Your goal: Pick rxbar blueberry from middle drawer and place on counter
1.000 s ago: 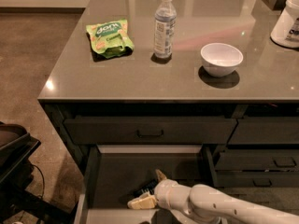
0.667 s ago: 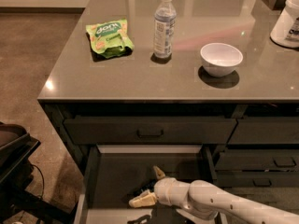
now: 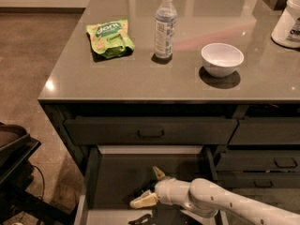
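The tool (image 3: 150, 187) hangs inside the middle drawer (image 3: 117, 177); its fingers stand spread apart.

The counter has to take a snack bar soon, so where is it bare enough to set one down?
Bare: the front strip of the counter along its near edge, in front of the green bag, bottle and bowl; also the gap between bag and bottle. Crowded toward the right, by bowl and white container. The pincer is down in the middle drawer.

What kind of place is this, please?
Probably a kitchen or break room: a stone counter over drawers, with a water bottle, a white bowl and a green snack bag on it. The gripper reaches into the open middle drawer.
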`<state>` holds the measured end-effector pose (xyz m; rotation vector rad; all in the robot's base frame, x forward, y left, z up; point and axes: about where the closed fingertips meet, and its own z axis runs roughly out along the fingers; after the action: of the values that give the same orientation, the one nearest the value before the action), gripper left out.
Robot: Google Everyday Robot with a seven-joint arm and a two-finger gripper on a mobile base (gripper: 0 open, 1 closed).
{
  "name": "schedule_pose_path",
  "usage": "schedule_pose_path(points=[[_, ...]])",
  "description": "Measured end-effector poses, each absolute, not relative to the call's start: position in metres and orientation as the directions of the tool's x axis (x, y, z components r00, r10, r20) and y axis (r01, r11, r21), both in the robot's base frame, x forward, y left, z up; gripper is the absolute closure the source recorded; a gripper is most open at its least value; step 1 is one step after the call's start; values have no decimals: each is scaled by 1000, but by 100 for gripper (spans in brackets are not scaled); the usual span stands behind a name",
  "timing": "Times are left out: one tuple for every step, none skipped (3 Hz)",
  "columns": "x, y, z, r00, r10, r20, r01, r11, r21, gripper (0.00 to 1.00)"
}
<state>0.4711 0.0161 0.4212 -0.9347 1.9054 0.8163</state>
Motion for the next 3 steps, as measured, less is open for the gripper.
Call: schedule_pose_path(points=[[468, 20, 425, -365, -288, -885, -857, 475, 199, 0], [468, 20, 425, -365, -289, -885, -857, 476, 199, 0], [471, 13, 407, -309, -355, -882, -872, 475, 115, 0]])
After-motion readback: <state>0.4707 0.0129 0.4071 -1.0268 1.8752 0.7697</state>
